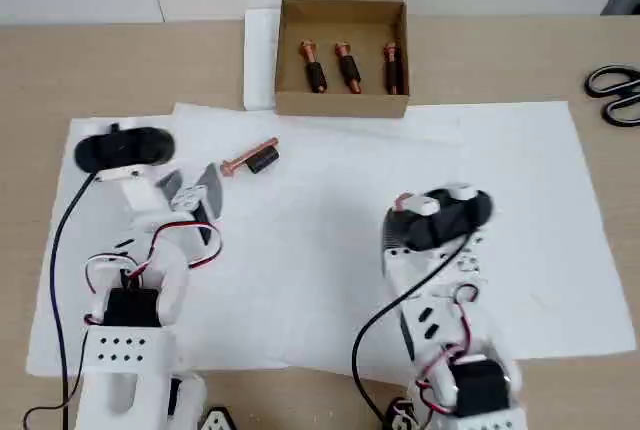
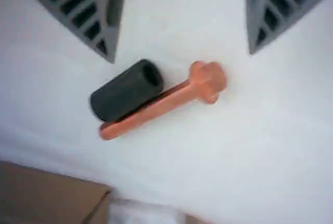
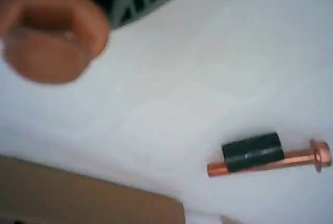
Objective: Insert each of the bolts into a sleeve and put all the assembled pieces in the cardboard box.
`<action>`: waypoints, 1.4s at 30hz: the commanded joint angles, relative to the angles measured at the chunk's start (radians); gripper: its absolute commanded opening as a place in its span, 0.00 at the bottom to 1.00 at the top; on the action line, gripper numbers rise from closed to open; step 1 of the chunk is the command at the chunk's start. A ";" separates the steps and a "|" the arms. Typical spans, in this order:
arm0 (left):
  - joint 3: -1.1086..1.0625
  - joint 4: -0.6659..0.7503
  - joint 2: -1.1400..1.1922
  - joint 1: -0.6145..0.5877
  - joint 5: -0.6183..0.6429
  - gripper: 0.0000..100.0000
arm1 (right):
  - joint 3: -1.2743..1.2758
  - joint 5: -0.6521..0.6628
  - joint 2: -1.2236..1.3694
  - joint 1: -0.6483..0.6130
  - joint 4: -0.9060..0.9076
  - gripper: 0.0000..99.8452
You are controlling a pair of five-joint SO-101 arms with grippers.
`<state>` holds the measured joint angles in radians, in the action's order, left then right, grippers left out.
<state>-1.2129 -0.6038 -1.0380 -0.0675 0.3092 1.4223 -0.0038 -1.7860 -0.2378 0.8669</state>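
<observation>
While the left hand (image 2: 179, 47) hangs spread apart above it, the bolt (image 2: 171, 96) lies touching the sleeve (image 2: 127, 91) on the paper (image 2: 260, 146), not inserted. Judged light, rigid, prone to roll: grip the sleeve mid-body. The right hand (image 1: 405, 205) appears clamped on a second bolt (image 3: 52, 34).

1. Look at your left arm (image 1: 160, 285): white printed shell, black motor block, rows of small holes on the near base.
2. Red, white and black wires (image 1: 190, 240) loop beside it; a black cable (image 1: 55, 260) trails on its left.
3. Its fingers (image 2: 78, 5): grey ribbed wedges.
4. Your right arm (image 1: 450, 295): white too, with a black wrist housing (image 1: 445, 218).
</observation>
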 commanded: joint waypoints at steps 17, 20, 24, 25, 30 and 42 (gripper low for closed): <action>-0.004 0.002 -0.017 -0.117 -0.002 0.16 | -1.293 0.069 1.423 0.077 -0.231 0.00; -0.033 0.057 -0.018 -0.117 -0.005 0.16 | -1.505 0.069 1.652 0.076 -0.239 0.00; -0.070 0.112 -0.017 -0.115 -0.005 0.16 | -1.743 0.069 1.920 0.076 -0.239 0.00; -0.074 0.117 -0.017 -0.115 -0.005 0.16 | -1.794 0.069 1.980 0.076 -0.239 0.00; -0.077 0.117 -0.021 -0.114 -0.005 0.16 | -2.018 0.069 2.249 0.076 -0.239 0.00; -0.085 0.115 -0.021 -0.112 -0.003 0.16 | -2.346 0.071 2.615 0.064 -0.231 0.00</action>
<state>-1.3019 -0.5117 -1.0380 -0.1826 0.3092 -0.7994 0.0575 0.8347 -0.1703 0.6567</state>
